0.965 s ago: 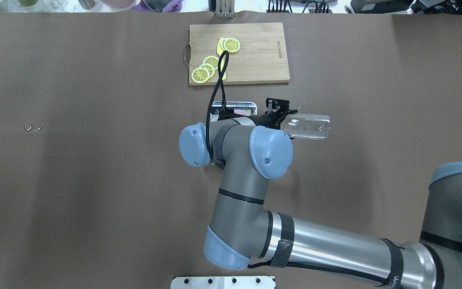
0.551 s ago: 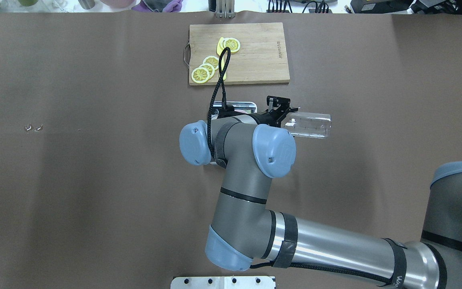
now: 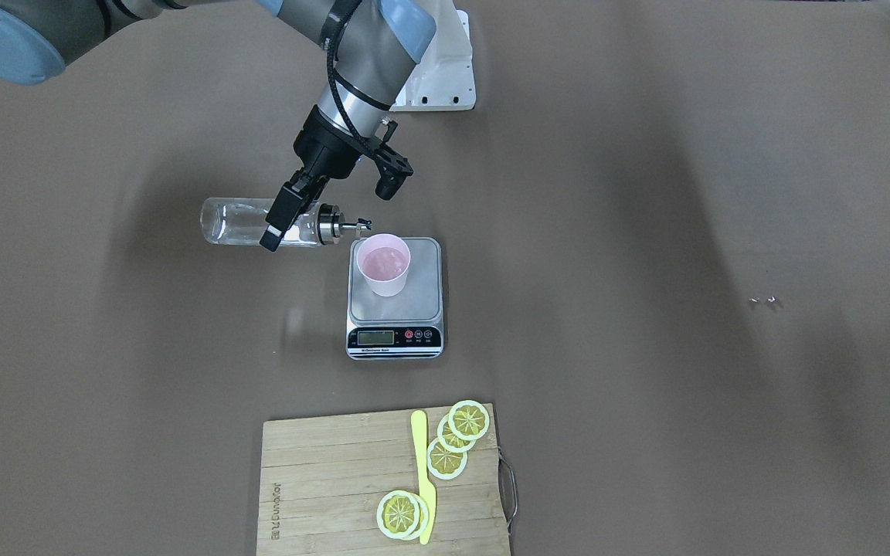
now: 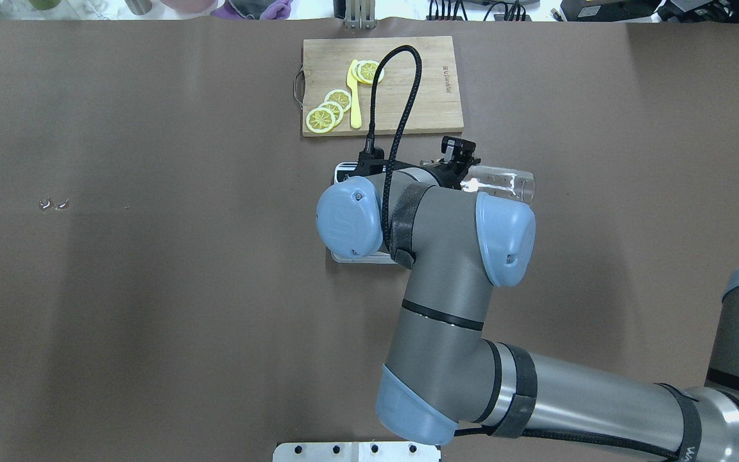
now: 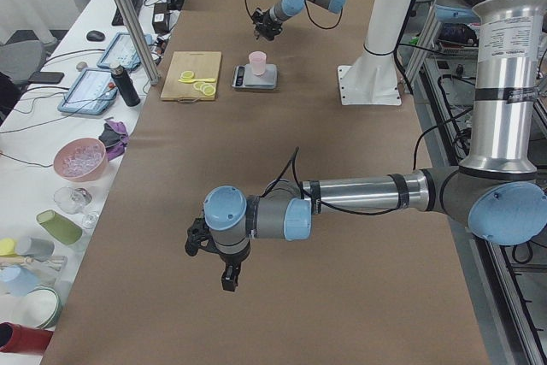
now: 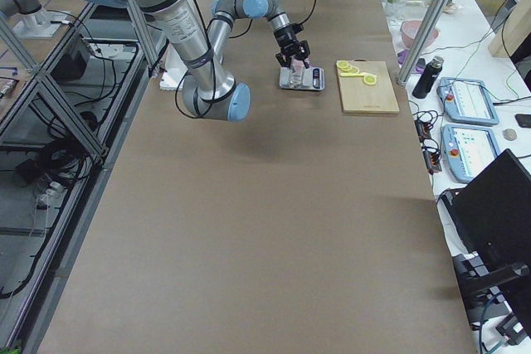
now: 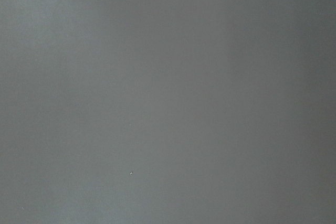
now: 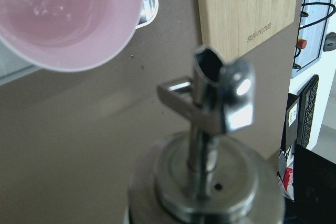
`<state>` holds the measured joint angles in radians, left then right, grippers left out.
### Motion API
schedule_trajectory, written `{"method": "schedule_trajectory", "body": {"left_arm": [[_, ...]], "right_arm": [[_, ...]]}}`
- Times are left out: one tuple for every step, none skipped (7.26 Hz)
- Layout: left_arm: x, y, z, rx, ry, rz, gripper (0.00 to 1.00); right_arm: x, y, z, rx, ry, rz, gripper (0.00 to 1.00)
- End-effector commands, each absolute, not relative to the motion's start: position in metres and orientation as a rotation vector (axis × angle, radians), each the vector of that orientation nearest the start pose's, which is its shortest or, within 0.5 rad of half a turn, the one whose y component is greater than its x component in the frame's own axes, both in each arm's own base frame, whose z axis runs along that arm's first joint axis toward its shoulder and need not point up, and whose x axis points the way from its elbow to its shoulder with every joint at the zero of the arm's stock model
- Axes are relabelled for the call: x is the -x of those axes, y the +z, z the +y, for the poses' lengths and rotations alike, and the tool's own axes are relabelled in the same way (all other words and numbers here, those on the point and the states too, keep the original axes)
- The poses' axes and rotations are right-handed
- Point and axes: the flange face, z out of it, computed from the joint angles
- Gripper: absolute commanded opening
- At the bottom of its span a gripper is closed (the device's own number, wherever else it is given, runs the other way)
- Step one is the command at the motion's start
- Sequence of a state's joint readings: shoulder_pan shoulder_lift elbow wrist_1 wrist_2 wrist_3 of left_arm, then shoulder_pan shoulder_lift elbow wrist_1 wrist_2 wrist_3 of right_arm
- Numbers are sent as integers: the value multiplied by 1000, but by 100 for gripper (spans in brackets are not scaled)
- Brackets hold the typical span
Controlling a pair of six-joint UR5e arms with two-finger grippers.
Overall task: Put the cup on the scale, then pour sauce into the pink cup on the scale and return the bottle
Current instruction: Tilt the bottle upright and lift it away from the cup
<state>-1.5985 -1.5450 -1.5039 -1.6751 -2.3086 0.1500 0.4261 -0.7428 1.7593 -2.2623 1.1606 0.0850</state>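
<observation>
Bottle (image 3: 236, 222) is hanging almost level, clamped near its neck by the right gripper (image 3: 279, 224), long axis pointing straight at the pink cup (image 3: 384, 266) sitting on the scale (image 3: 422, 305). Spout (image 3: 352, 225) tip is just beside the cup's rim on the robot's right, not really over the mouth, so I'd say whatever comes next turns on that little gap. Left arm (image 5: 256, 215) is well apart, out of it.

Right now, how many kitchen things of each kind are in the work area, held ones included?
pink cup: 1
scale: 1
clear bottle: 1
wooden cutting board: 1
yellow knife: 1
lemon slices: 4 sure; a fifth seems tucked under the one lying apart
Total: 9, or 10 with that fifth slice
</observation>
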Motion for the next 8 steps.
{"method": "schedule_trajectory", "body": {"left_arm": [[80,691,-482,-84,121,734,99],[80,686,-488,-93,122,731,99],[80,680,-495,-106,127,730,99],[80,677,-496,-111,128,730,99],[80,669,-504,-129,144,728,99],[81,661,-509,-139,142,720,100],[82,664,-508,-134,136,720,100],[82,665,-506,-127,125,721,100]], "right_arm": [[497,159,-432,-599,-918,82,34],[477,157,-436,-640,-895,28,34],[454,170,-444,-701,-877,-62,34],[432,178,-457,-755,-864,-131,34],[410,186,-468,-792,-835,-187,34],[389,190,-482,-823,-821,-240,34],[362,200,-499,-857,-800,-289,34],[335,216,-510,-893,-782,-391,34]]}}
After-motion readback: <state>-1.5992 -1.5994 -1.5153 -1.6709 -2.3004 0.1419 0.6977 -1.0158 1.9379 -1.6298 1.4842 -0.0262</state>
